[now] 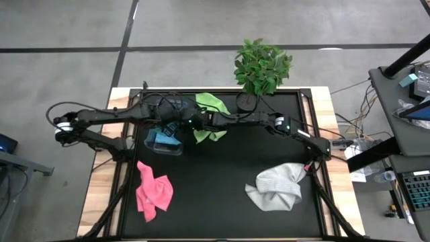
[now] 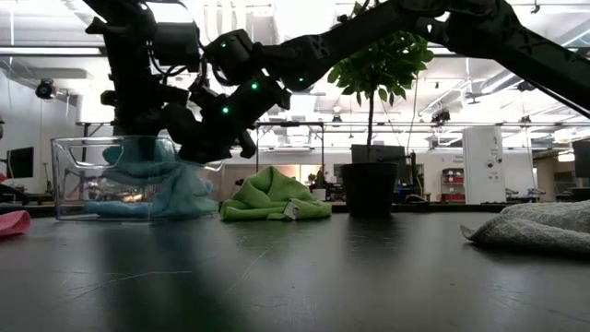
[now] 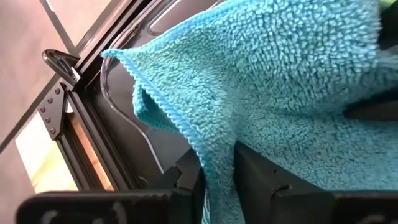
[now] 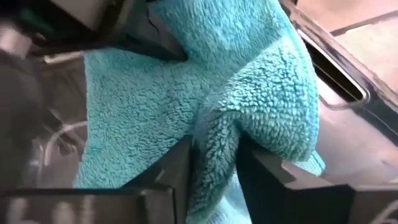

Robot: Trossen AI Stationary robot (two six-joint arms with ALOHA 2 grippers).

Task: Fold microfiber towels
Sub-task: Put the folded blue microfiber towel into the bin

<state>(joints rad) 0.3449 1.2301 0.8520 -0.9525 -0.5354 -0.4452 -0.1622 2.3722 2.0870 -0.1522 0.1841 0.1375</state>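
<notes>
Black table [image 1: 228, 168]: four towels; one blue towel [image 3: 280, 81] between both hands

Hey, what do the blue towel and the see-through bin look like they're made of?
Blue towel: soft microfiber-like cloth, matte, judging by its dense fuzzy looped pile and stitched edge; the left gripper and right gripper both pinch it. Clear bin: probably rigid plastic, glossy, since the room shows through its walls.

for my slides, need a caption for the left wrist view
Left gripper pinching a fold of light blue microfiber towel above the clear bin.
</notes>
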